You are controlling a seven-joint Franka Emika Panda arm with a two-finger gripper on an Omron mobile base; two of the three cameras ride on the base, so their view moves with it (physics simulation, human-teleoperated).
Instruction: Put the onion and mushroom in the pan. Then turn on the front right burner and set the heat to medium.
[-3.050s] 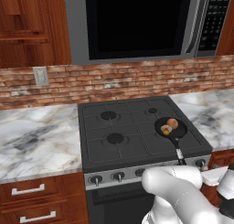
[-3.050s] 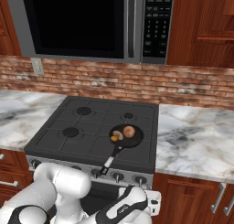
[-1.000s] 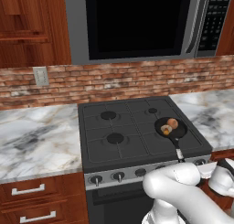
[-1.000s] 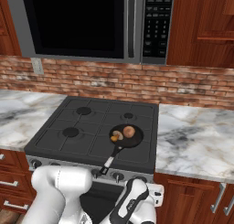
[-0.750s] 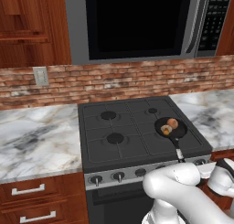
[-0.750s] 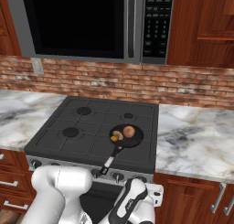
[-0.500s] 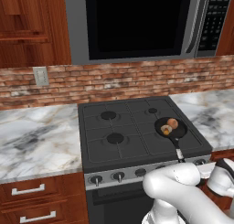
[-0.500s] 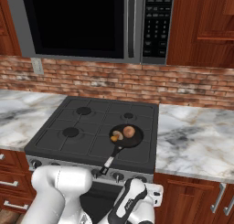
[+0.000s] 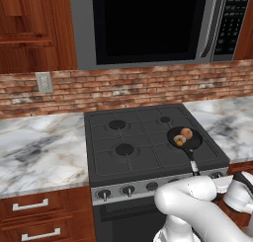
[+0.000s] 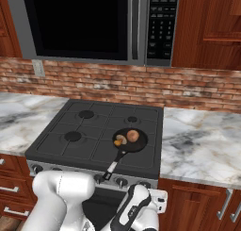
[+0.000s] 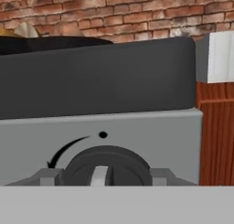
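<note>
The small round black frying pan point(image 9: 184, 138) sits on the stove's front right burner, handle toward the front edge. In it, the small round orange-brown onion point(image 9: 186, 133) lies behind the pale cream-and-tan mushroom point(image 9: 179, 140), touching it. The gripper point(image 11: 106, 177) flanks a round dark knob point(image 11: 106, 165) on the stove's front panel.

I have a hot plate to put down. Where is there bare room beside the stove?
Both marble counters look bare: the left one beside the stove, in front of the brick wall, and the right one. The stove's front right is crowded by the pan with onion and mushroom.
</note>
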